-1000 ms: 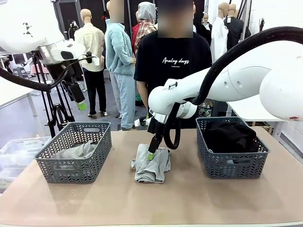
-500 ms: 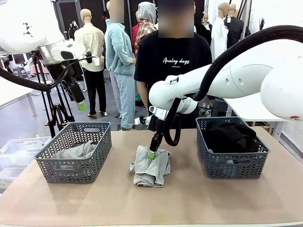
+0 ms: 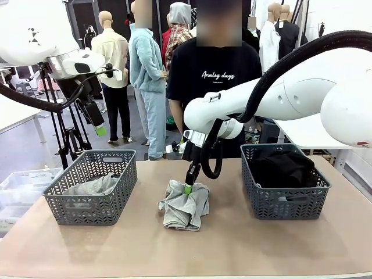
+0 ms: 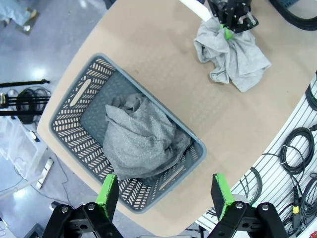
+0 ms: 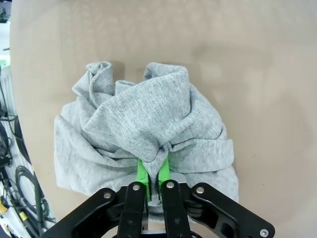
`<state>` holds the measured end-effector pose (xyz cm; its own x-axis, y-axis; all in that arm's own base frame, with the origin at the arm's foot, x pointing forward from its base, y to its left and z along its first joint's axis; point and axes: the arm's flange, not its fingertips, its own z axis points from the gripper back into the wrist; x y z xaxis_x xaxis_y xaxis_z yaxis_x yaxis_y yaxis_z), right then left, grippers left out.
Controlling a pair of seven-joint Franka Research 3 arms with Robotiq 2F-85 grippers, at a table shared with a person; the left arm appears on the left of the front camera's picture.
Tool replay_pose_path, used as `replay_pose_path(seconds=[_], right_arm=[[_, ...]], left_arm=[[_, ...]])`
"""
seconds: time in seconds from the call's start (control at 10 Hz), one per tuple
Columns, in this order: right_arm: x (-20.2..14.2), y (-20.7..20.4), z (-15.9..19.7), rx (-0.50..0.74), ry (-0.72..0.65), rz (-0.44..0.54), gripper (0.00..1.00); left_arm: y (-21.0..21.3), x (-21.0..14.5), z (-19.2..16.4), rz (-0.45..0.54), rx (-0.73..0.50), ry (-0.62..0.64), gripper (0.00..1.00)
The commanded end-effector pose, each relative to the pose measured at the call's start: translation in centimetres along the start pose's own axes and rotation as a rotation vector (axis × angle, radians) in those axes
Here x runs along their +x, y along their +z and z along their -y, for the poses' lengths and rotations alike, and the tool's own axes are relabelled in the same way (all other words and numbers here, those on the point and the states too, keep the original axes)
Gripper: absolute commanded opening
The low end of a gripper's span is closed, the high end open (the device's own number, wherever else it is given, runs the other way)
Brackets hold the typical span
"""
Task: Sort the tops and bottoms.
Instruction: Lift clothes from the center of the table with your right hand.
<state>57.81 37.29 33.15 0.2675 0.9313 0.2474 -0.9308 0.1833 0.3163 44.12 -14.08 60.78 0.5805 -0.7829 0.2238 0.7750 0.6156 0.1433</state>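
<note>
- The right gripper [image 5: 153, 173] is pinched tight on a fold of the grey garment [image 3: 185, 204], which lies bunched mid-tabletop [image 3: 232, 250] between the two baskets; most of the cloth rests on the surface.
- The left gripper [image 4: 163, 196] hangs with its jaws wide apart and empty, high over the left basket [image 3: 90, 186], which already has a grey garment in it [image 4: 141, 139].
- From the held garment, the left basket sits at about 9 o'clock in the front view and the right basket [image 3: 285, 181], with dark clothing, at about 3 o'clock.
- To do this step well, I would lift straight up until the hanging cloth clears the tabletop and the basket rim, since a dragging tail could snag the weave.
- The bite looks small, only one fold, so a slow rise seems wise; a jerk might pull it free.
- Whether it is a top or a bottom I cannot tell; its grey matches the left basket's contents.
</note>
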Motion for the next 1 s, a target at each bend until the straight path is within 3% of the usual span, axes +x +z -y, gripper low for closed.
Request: replay_pose_path(seconds=[0.0, 0.3, 0.9], right_arm=[[-0.1, -0.1, 0.1, 0.042, 0.013, 0.004, 0.00], [0.0, 1.3, -0.8, 0.031, 0.019, 0.075, 0.00], [0.3, 16.3, -10.7, -0.399, 0.132, 0.279, 0.00]], left_arm=[[0.0, -0.2, 0.0, 0.006, -0.008, -0.007, 0.97], [0.0, -0.2, 0.0, 0.006, -0.008, -0.007, 0.97], [0.0, -0.2, 0.0, 0.006, -0.008, -0.007, 0.97]])
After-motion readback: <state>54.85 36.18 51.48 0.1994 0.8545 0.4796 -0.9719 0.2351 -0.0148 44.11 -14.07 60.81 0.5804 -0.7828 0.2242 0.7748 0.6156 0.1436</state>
